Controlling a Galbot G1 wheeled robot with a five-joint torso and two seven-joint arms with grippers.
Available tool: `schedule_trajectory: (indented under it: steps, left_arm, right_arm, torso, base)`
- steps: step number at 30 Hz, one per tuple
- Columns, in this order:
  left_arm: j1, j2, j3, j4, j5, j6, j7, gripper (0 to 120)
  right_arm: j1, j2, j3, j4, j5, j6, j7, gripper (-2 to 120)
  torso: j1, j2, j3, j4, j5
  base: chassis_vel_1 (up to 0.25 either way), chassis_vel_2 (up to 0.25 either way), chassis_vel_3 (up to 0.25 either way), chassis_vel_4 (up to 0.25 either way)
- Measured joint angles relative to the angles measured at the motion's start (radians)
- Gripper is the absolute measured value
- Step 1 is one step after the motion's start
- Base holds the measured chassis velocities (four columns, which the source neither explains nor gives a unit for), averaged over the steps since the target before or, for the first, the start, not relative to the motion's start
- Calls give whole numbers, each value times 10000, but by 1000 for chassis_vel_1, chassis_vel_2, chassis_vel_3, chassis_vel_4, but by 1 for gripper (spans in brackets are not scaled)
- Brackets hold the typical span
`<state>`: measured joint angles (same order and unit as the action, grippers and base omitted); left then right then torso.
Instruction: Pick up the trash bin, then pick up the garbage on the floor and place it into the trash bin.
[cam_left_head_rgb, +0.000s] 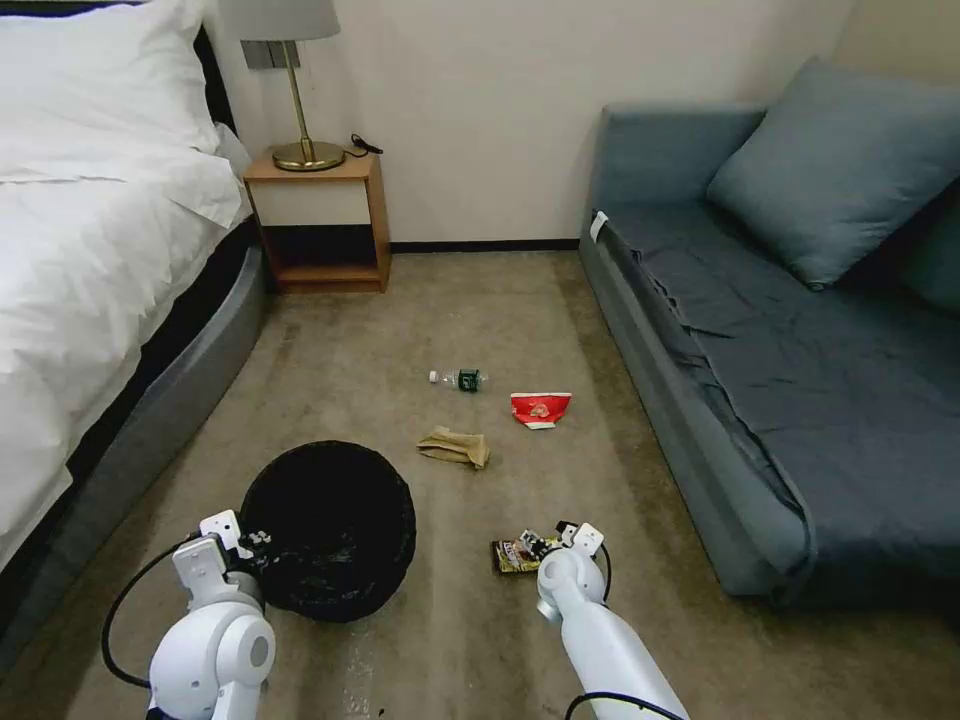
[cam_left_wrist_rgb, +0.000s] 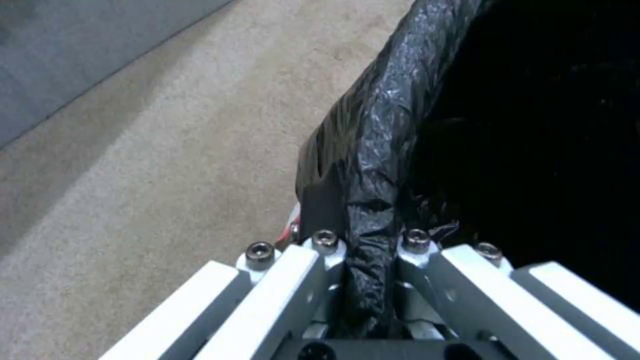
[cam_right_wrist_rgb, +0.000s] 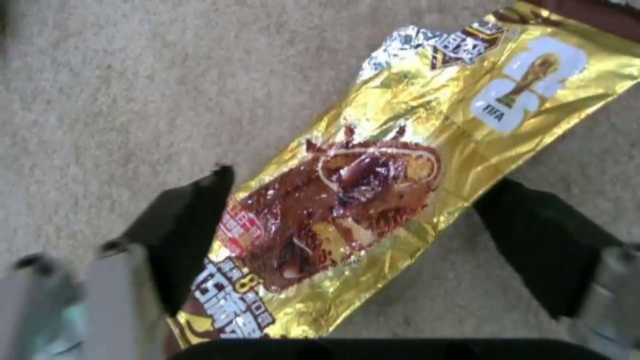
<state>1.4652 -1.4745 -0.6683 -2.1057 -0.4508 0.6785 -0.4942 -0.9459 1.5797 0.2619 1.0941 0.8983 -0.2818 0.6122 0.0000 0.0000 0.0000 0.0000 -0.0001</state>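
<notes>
The left gripper (cam_left_wrist_rgb: 370, 280) is pinching the trash bin (cam_left_head_rgb: 330, 530) by its bag-lined rim, keeping it near, while the right gripper (cam_right_wrist_rgb: 353, 235) is straddling the gold snack wrapper (cam_right_wrist_rgb: 400, 180), fingers spread wide to grab it.

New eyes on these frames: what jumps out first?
The round bin lined with a crinkly black bag on the beige carpet by the bed, its rim pinched by the left hand. Then the gold foil snack wrapper on the floor between the open fingers of the right hand.
</notes>
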Motion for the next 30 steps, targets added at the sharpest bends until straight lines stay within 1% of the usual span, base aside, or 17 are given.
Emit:
schedule_trajectory:
  steps: [1,2,5,6,8,9,10,11,12,16,17,19,20,22,25,29,30]
  left_arm:
    - [-4,3,4,7,0,0,0,2]
    - [-4,3,4,7,0,0,0,2]
    - [-11,13,5,28,7,0,0,2]
    - [-11,13,5,28,7,0,0,2]
    - [-20,14,5,52,19,-2,-1,2]
    - [-20,14,5,52,19,-2,-1,2]
    - [-22,14,7,60,23,-6,0,2]
    - [-29,14,4,88,40,-42,1,2]
    - [-29,14,4,88,40,-42,1,2]
    - [-29,21,-38,106,43,-50,6,2]
    - [-29,21,-38,106,43,-50,6,2]
    - [-25,18,-38,106,43,-52,15,2]
    - [-25,15,-35,106,43,-54,14,2]
    - [-24,10,-33,107,46,-56,13,2]
    - [-28,7,-14,104,47,-56,14,2]
    - [-58,-4,50,81,47,-57,18,2]
    - [-58,-4,50,81,47,-57,18,2]
  right_arm:
    - [21,11,12,-64,-57,42,-31,79]
    - [21,11,12,-64,-57,42,-31,79]
    - [50,24,32,-226,-277,207,-144,64]
    - [50,24,32,-226,-277,207,-144,64]
    - [50,24,43,-279,-355,246,-181,54]
    - [50,24,43,-279,-355,246,-181,54]
    - [52,28,51,-312,-401,275,-212,50]
    - [69,56,78,-462,-560,398,-304,35]
    - [69,56,78,-462,-560,398,-304,35]
    - [51,60,87,-558,-668,502,-359,15]
    - [51,60,87,-558,-668,502,-359,15]
    - [33,54,74,-536,-667,505,-405,5]
    - [11,45,59,-497,-662,503,-407,2]
    - [-41,11,23,-363,-629,492,-405,0]
    - [-179,-127,-69,87,-564,445,-386,0]
    - [-508,-502,-221,1126,-515,367,-261,0]
    - [-508,-502,-221,1126,-515,367,-261,0]
  torso:
    - [0,0,0,0,0]
    - [0,0,0,0,0]
    - [0,1,-1,-1,-3]
    - [0,1,-1,-1,-3]
    - [0,1,-1,-3,-4]
    - [0,1,-1,-3,-4]
    - [0,1,-1,-3,-5]
    - [0,1,-1,-3,-3]
    - [0,1,-1,-3,-3]
    - [0,1,0,-5,-4]
    - [0,1,0,-5,-4]
    - [0,0,1,4,7]
    - [0,0,1,7,9]
    - [0,0,1,10,9]
    - [0,0,1,7,8]
    - [0,0,2,2,6]
    - [0,0,2,2,6]
  base:
    - [0,0,0,0]
    - [0,0,0,0]
    - [0,0,0,0]
    - [0,0,0,0]
    - [0,0,0,0]
    - [0,0,0,0]
    - [0,0,0,0]
    - [0,0,0,0]
    - [0,0,0,0]
    - [0,0,0,0]
    - [0,0,0,0]
    - [0,0,0,0]
    - [0,0,0,0]
    - [0,0,0,0]
    - [0,0,0,0]
    - [0,0,0,0]
    - [0,0,0,0]
